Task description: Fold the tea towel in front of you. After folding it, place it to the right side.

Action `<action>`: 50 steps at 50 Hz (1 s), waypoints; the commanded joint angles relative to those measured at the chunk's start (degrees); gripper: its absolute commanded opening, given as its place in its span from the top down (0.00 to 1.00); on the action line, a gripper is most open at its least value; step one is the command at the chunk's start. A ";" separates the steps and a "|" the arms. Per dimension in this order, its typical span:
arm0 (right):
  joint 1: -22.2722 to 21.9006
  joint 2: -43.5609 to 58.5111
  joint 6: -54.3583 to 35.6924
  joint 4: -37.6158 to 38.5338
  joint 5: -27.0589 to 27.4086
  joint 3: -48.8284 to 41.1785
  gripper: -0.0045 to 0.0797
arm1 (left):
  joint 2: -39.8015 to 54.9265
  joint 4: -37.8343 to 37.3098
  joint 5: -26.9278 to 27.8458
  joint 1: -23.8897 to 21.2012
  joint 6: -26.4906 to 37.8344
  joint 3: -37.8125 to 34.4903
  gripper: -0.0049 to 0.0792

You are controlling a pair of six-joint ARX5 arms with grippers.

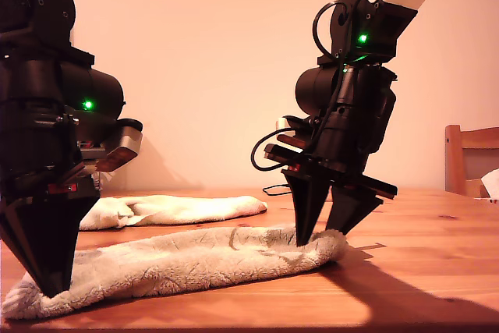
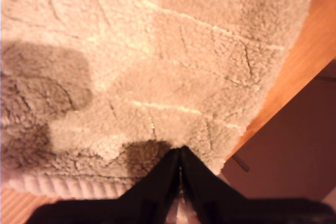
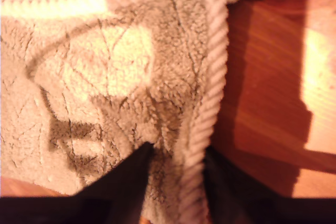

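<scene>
Exterior view: fluffy tea towel (image 1: 179,263) w/ ribbed hem (image 3: 210,77); my first claw (image 1: 51,288) closed, my second claw (image 1: 320,235) spread astride it.

my second gripper (image 3: 181,153), jaws apart, astride tea towel (image 3: 105,77) hem

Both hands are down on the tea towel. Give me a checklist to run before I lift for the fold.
1. My first hand shut near the tea towel corner: ok.
2. Fabric pinched in it: cannot tell.
3. My second hand shut on the hem: not ok; open, straddling it.
4. Hands at opposite ends of the towel: ok.
5. The other towel behind lies apart from this one: ok.
</scene>
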 commanded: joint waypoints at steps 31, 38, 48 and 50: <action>1.75 -2.12 0.20 1.66 2.14 -0.48 0.96 | 2.19 4.04 3.93 -0.81 0.22 -1.70 0.96; 0.50 -4.57 -1.77 -1.25 4.55 1.22 0.96 | 2.19 5.49 4.74 -1.60 -0.20 -1.70 0.96; -1.75 -4.92 -4.17 -4.13 8.02 4.04 0.96 | 2.19 5.79 6.36 -3.39 -0.28 -1.70 0.96; -2.19 -4.92 -4.17 -4.52 8.07 4.46 0.96 | 2.19 5.88 6.99 -3.69 -0.28 -1.70 0.96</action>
